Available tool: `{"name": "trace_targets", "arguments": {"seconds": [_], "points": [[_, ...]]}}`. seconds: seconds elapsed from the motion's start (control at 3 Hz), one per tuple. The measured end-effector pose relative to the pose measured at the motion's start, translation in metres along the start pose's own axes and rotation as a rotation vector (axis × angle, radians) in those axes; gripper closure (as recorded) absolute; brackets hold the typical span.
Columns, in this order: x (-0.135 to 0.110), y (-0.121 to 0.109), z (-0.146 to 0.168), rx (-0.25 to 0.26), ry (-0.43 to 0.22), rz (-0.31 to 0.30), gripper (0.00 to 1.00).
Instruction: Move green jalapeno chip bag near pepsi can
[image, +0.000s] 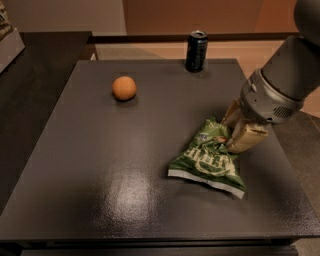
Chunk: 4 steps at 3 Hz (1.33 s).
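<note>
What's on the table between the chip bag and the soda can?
Nothing: the camera view shows only bare dark table between the chip bag and the can. The orange sits off left. The tool pinches the bag's right edge.

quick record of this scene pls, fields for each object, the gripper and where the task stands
surface: dark table
green jalapeno chip bag: right of centre, lower end lying on the table, upper end between the gripper's fingers
pepsi can: upright at the far edge, well apart from the bag
orange: far left part of the table, on its own
gripper: at the bag's upper right end, shut on it
task status: bag not yet near the can
</note>
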<state>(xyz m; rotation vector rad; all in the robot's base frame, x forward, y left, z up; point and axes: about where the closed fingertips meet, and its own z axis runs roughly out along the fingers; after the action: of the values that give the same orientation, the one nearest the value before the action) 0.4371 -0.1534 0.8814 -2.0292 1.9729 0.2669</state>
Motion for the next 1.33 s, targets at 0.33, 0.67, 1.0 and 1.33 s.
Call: {"name": "trace_targets", "arguments": {"seconds": [0.33,0.67,1.0,1.33], "points": [[0.009,-0.028,-0.028,0.081,0.015,0.037,1.0],[0.016,-0.072,-0.053,0.191,0.027,0.079,1.0],[0.021,-0.123,-0.068,0.304,0.035,0.115,1.0],[0.029,-0.172,-0.068,0.389,0.067,0.131,1.0]]}}
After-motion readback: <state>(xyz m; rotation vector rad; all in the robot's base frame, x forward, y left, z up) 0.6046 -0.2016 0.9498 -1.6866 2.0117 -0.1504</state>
